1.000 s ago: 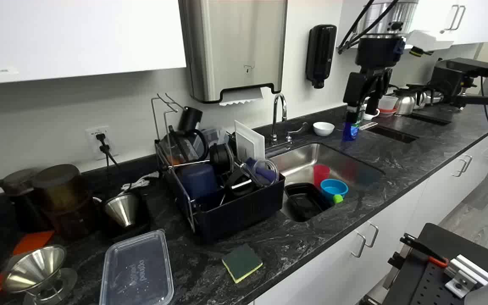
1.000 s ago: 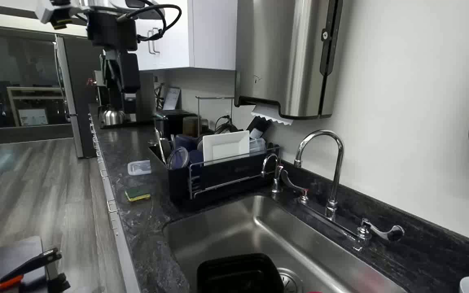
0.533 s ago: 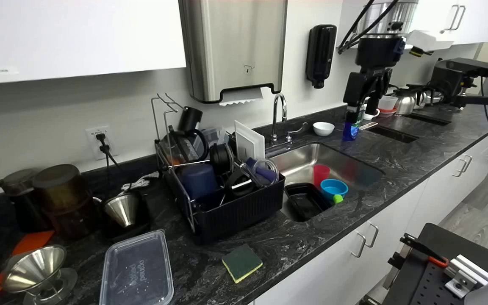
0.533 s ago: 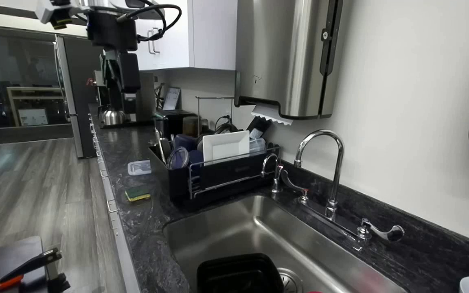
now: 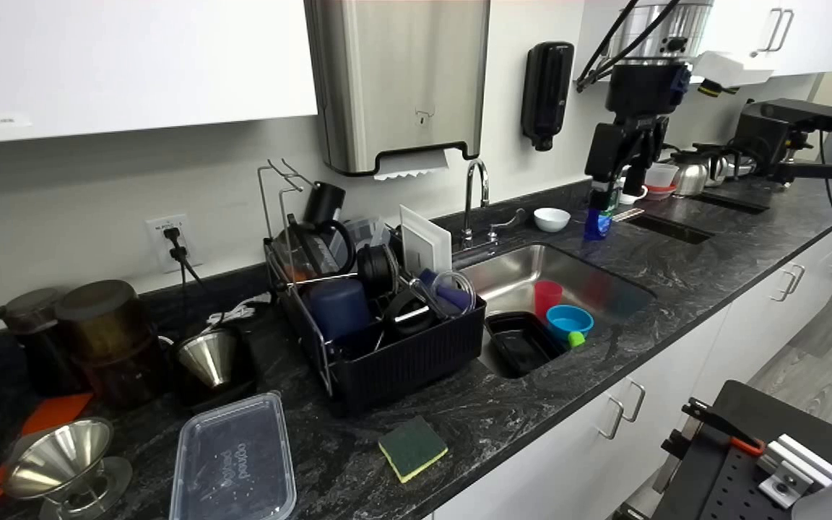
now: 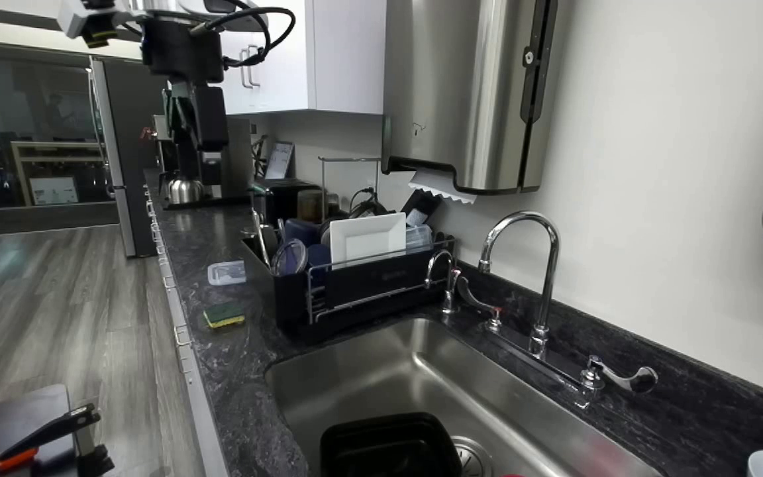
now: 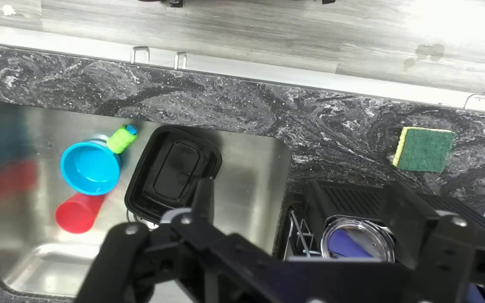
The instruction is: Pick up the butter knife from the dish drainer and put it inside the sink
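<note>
The gripper [image 7: 299,191] hangs high over the counter [image 5: 488,412], its two fingers [image 7: 406,227] spread wide with nothing between them; there is one arm [image 5: 647,90], so no nearer one to choose. Facing the wall [image 5: 98,195], with the lower cabinets [image 5: 676,361] near, one finger shows against the dish drainer [image 7: 354,200], below on the left, and the other against the sink [image 7: 246,202], below on the right, so the coming move is probably down and left. The butter knife should be somewhere in that drainer, but I cannot pick it out or tell its long axis. In an exterior view a slim metal piece [image 6: 262,240] stands nearly upright, leaning slightly, at the drainer's near side; it may or may not be the knife. The fingers part left to right, so a knife standing up or running near to far would likely suit them, while one lying left to right would ask for a turn. Farther out, the count: one drainer, with at least one clear round lid [image 7: 356,240], one dark blue cup [image 5: 340,307] and one white plate [image 6: 368,237] among things too overlapped to number; one sink, holding one black tray [image 7: 175,168], one bright blue cup [image 7: 93,168] with one lime-green piece [image 7: 120,139] at its rim, and one red cup [image 7: 78,214]; on the counter, one sponge [image 7: 425,149] near the drainer, one plastic tub [image 5: 232,469] and two metal cones [image 5: 62,458] farther left, and one white bowl [image 5: 552,219] on the sink's far side.
</note>
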`<action>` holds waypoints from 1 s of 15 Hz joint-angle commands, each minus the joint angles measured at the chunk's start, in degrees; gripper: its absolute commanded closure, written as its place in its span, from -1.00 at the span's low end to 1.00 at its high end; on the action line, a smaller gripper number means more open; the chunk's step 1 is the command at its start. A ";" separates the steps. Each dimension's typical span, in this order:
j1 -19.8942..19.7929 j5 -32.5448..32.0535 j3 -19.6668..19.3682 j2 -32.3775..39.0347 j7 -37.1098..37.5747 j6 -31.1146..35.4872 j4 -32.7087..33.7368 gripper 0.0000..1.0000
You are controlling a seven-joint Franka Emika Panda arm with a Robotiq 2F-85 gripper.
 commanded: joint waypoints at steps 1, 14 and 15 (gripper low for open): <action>-0.04 0.01 0.03 0.03 -0.03 -0.14 0.12 -1.00; 4.79 4.74 -1.51 -0.67 -8.96 2.96 -1.88 -1.00; 5.41 5.46 -1.78 -0.73 -10.47 4.07 -2.43 -1.00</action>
